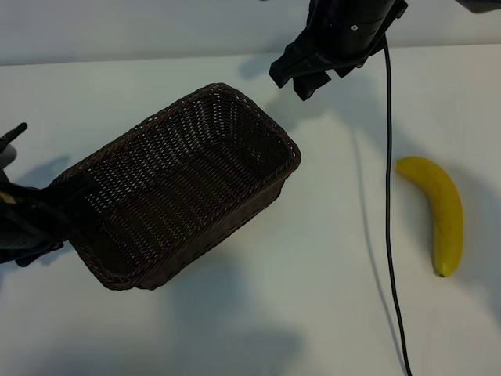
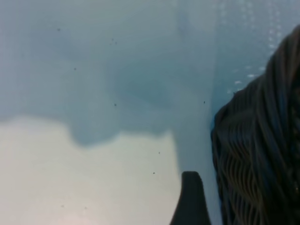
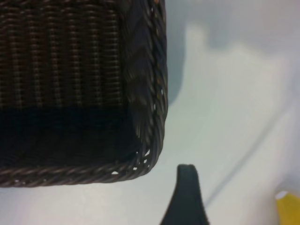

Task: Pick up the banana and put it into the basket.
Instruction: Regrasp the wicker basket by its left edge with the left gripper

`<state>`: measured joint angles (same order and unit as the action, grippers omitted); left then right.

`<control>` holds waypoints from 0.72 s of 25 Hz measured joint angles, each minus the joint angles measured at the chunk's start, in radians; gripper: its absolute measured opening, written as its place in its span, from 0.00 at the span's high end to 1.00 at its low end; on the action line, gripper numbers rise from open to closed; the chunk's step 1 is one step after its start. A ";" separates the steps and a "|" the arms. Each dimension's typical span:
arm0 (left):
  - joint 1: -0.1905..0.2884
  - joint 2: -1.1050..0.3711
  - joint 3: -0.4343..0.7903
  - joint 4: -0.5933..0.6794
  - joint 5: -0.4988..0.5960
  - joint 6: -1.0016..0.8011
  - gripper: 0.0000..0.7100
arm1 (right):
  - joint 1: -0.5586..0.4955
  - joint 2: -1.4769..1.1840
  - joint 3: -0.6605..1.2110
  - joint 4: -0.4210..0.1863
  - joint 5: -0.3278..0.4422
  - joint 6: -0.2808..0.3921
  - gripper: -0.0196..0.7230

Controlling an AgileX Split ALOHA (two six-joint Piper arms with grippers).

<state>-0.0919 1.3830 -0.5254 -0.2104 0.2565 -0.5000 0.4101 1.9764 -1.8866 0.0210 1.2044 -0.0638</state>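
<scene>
The white table [image 1: 258, 313] is the biggest thing here, and everything is sitting on it. The basket [image 1: 184, 184] is next biggest. It is lying slantwise on the left half of the table, dark brown and woven, and nothing is sitting inside it. Only its woven floor and walls are showing.

The right arm is hanging over the far side of the table, just past the basket's far corner. Its right gripper [image 1: 301, 74] is pointing down with its jaws standing wide, and it is holding nothing. In the right wrist view one dark fingertip [image 3: 186, 197] is showing near the basket's corner [image 3: 150, 93].

The left arm is sitting at the left edge of the table, right beside the basket's near-left end. The left gripper [image 1: 27, 219] is also wide and is holding nothing. It is hard to say whether it is touching the wicker.

A thin black cable [image 1: 389, 204] is running down the table between the basket and the banana.

The banana [image 1: 438, 215] is the smallest thing. It is lying flat on the right side of the table, well apart from the basket, and no gripper is touching it.

The pick-up is not yet started. To do it well, the right gripper should probably be coming down over the middle of the banana, with its jaws across the thin way, and keeping clear of the cable.
</scene>
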 joint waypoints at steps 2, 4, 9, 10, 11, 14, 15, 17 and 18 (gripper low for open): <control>0.000 0.019 0.000 -0.006 -0.007 0.007 0.17 | 0.000 0.000 0.000 0.000 0.001 0.000 0.24; 0.000 0.033 0.000 -0.007 -0.017 0.009 0.17 | 0.000 0.000 0.000 0.000 0.001 0.000 0.24; 0.000 0.071 0.000 -0.011 -0.039 0.012 0.17 | 0.000 0.000 0.000 0.000 0.011 0.000 0.24; 0.000 0.079 0.000 -0.012 -0.039 0.013 0.18 | 0.000 0.000 0.000 0.000 0.012 0.000 0.24; 0.000 0.089 0.000 -0.012 -0.041 0.014 0.18 | 0.000 0.000 0.000 0.000 0.012 0.000 0.24; 0.000 0.115 0.000 -0.013 -0.053 0.015 0.24 | 0.000 0.000 0.000 0.000 0.012 0.000 0.24; 0.000 0.120 0.000 -0.013 -0.054 0.015 0.27 | 0.000 0.000 0.000 0.000 0.012 0.000 0.24; 0.000 0.124 0.000 -0.015 -0.062 0.015 0.40 | 0.000 0.000 0.000 0.000 0.012 0.000 0.24; 0.000 0.124 0.000 -0.015 -0.067 0.015 0.47 | 0.000 0.000 0.000 0.000 0.012 0.000 0.24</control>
<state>-0.0919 1.5067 -0.5254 -0.2251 0.1898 -0.4852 0.4101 1.9764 -1.8866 0.0210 1.2162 -0.0638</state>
